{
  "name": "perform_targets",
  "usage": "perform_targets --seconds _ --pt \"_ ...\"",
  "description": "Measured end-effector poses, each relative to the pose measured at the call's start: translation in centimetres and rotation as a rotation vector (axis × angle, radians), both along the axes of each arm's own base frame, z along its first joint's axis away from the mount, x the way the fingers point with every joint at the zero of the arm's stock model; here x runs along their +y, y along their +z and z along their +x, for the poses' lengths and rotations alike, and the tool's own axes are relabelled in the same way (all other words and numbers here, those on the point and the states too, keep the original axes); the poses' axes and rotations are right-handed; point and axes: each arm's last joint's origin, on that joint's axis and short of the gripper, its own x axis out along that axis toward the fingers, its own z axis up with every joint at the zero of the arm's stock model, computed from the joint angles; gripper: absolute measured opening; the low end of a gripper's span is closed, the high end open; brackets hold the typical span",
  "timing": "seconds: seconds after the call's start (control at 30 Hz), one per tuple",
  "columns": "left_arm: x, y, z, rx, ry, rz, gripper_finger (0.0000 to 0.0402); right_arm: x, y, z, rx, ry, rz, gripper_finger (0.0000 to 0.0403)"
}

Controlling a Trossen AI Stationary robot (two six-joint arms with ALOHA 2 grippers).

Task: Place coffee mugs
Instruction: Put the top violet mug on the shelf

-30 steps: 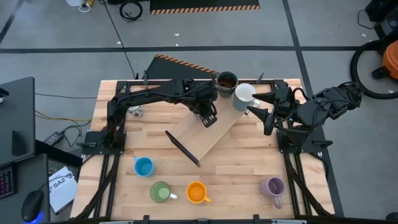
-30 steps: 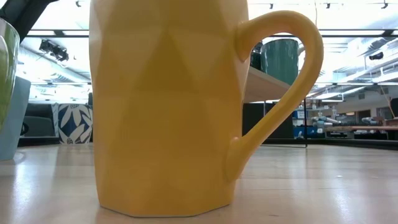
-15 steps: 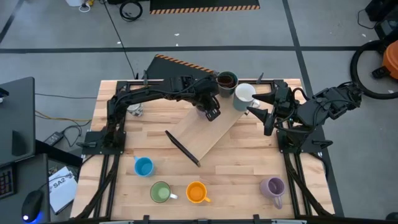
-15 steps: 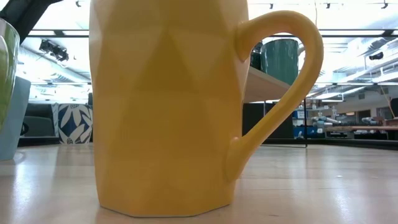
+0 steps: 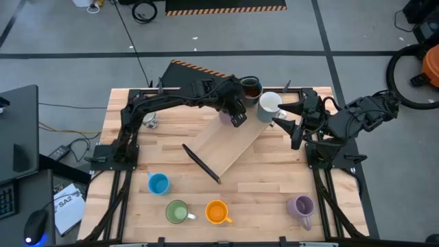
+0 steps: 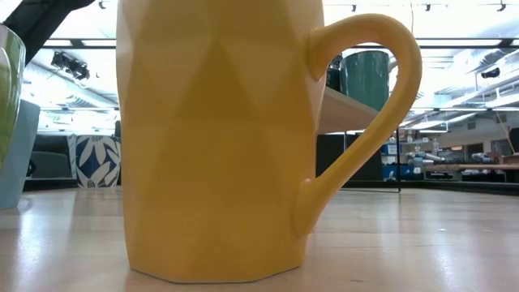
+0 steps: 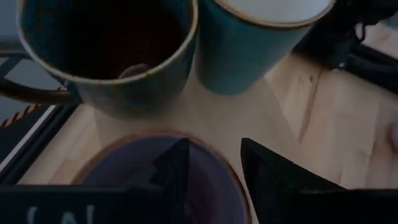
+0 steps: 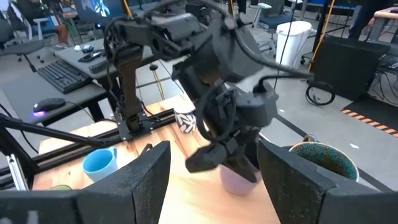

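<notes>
My left gripper (image 5: 235, 116) is part open over a lilac mug (image 8: 235, 179) at the far end of the slanted wooden board (image 5: 226, 147). It is close to the dark mug with the brown inside (image 5: 250, 88) and the white mug (image 5: 269, 106), which stand on that end. My right gripper (image 5: 293, 130) waits open near the white mug. Along the near edge stand a blue mug (image 5: 158, 184), a green mug (image 5: 178, 212), an orange mug (image 5: 217, 212) and a second lilac mug (image 5: 300, 206). No other mug shows but a small patterned cup near the left arm's base. My left gripper is at the lilac mug's rim (image 7: 211, 149) without holding it, with one finger (image 7: 171, 165) inside the cup and the other finger (image 7: 267, 174) outside the wall. The fingers come from above, pointing down. The mug is upright; I cannot tell whether its base touches the board.
A dark strip (image 5: 200, 163) lies along the board's near-left edge. A small patterned cup (image 5: 149, 123) sits near the left arm's base. In the low view the orange mug (image 6: 219, 138) fills the picture. Bare table lies between the board and the near row of mugs.
My left gripper has moved up along the board toward the table's far edge and slightly right, closing in on the dark mug and the white mug. The right arm has kept still.
</notes>
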Motion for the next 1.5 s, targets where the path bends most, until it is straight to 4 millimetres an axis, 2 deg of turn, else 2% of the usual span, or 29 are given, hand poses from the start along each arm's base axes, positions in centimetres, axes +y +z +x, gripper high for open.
perform_targets --seconds 0.43,0.93,1.5 --pt "0.6 0.0 0.1 -0.01 0.033 0.037 0.015 0.0 0.1 0.0 -0.006 0.001 -0.001 0.0247" --pt "0.5 -0.5 -0.3 0.034 0.022 -0.063 0.015 0.0 0.1 0.0 -0.005 0.0 -0.005 0.0247" --pt "1.0 1.7 -2.3 0.008 -0.037 -0.098 0.015 0.0 0.1 0.0 -0.006 -0.004 -0.004 0.0247"
